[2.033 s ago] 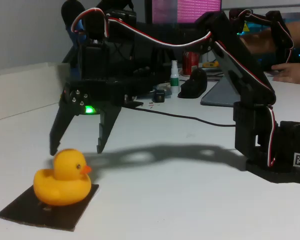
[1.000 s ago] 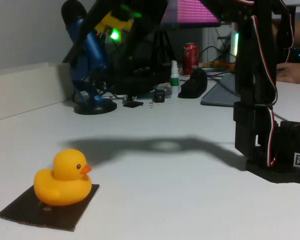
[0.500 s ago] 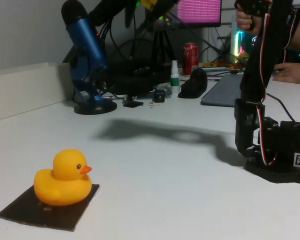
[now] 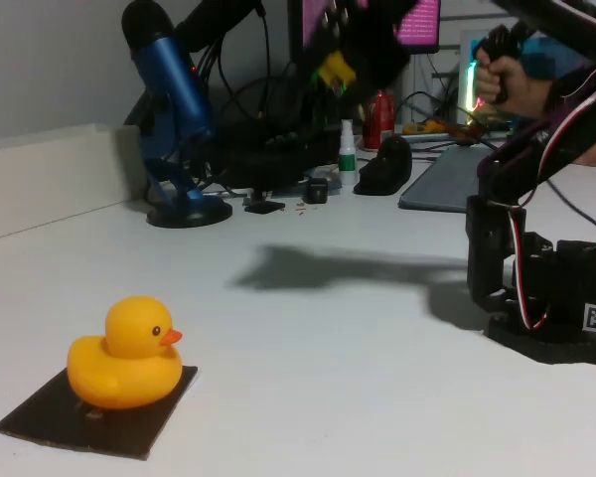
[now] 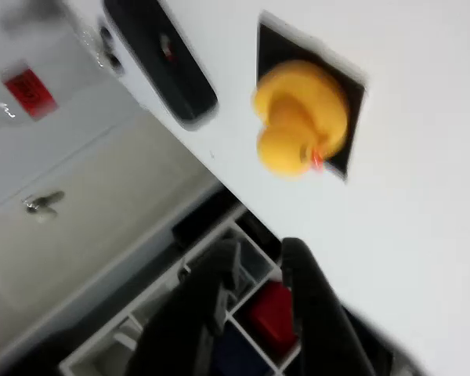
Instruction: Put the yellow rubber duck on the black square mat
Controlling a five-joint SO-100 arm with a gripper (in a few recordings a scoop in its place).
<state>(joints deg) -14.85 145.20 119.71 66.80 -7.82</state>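
Sitting on the black square mat (image 4: pixel 91 415) near the desk (image 4: pixel 328 378) front corner, the yellow rubber duck (image 4: pixel 125 355) is facing bare surface; blue microphone (image 4: pixel 169 109) behind; fingers (image 5: pixel 254 270) nearly together, empty

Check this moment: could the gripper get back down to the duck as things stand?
Probably yes. The duck sits alone on the mat, with bare table between it and the arm's base. The gripper is raised well away from it and holds nothing.
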